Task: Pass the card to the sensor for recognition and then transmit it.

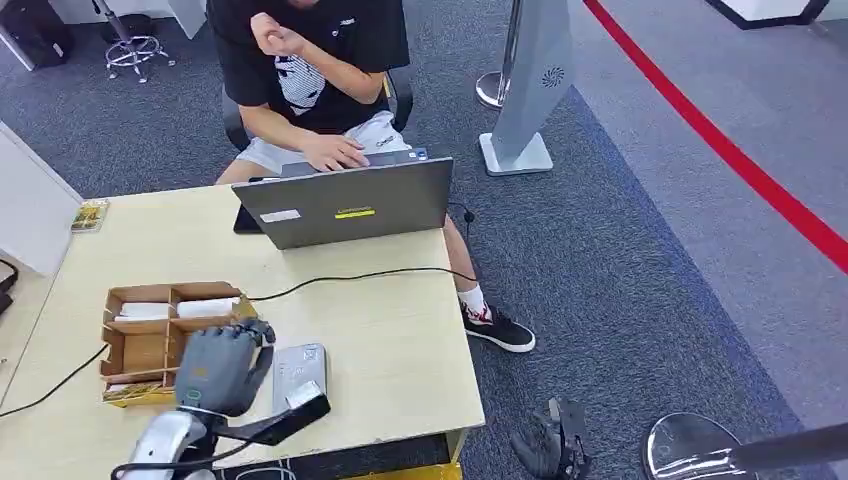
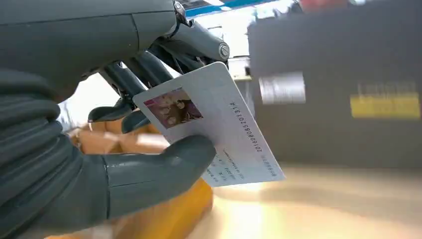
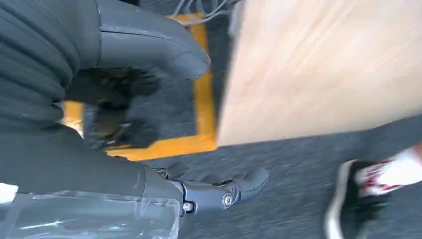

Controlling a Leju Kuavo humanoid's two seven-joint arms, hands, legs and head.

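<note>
My left hand (image 1: 222, 365) hovers low over the near left of the wooden table (image 1: 390, 340), partly above a cardboard organiser box (image 1: 150, 340). Just to its right the grey card sensor (image 1: 302, 368) lies flat on the table. In the left wrist view my left hand (image 2: 74, 129) pinches a white ID card (image 2: 224, 129) with a small photo and printed numbers between the thumb and the fingers. The card is tilted and held above the table. My right hand (image 1: 552, 447) hangs beside the table's right edge, well above the floor. In the right wrist view my right hand (image 3: 114, 94) holds nothing.
A grey laptop (image 1: 345, 200) stands open at the table's far edge, with a seated person (image 1: 310, 70) typing behind it. A black cable (image 1: 350, 277) crosses the tabletop. The person's shoe (image 1: 497, 328) rests on the carpet right of the table. A white sign stand (image 1: 525, 90) stands farther back.
</note>
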